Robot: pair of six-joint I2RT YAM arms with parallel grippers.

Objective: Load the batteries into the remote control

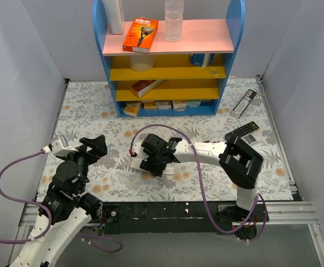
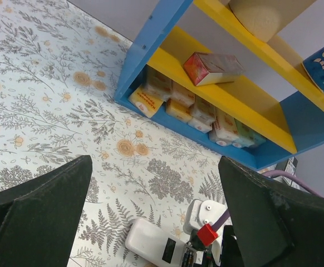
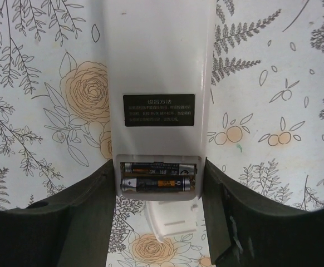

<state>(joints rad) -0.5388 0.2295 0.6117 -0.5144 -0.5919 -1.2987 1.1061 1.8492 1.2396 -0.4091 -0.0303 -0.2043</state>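
The right arm's fingers (image 3: pixel 67 222) were closed on the remote control (image 3: pixel 159 67), one pressed against each long side at its open end, so that the white body ran straight out from between them. The remote's plain back faced up, with a dark label (image 3: pixel 158 109) in small pale print across the middle. Below the label the battery compartment stood uncovered. Two batteries (image 3: pixel 159 176) sat inside it side by side, lying crosswise to the remote's length. A small white plastic piece (image 3: pixel 173 219) showed just beyond the open end, lower down between the fingers; whether it was the cover could not be told. From above, the remote was near the middle of the floral-patterned surface (image 1: pixel 89 105), a little left of centre and toward the near edge. It was well apart from the blue and yellow shelf unit (image 1: pixel 201 36) at the back and from a black remote (image 1: pixel 241 132) on the right. The left arm's fingers (image 2: pixel 39 217) were spread wide with nothing between them, off to the left of the remote control and clear of it.
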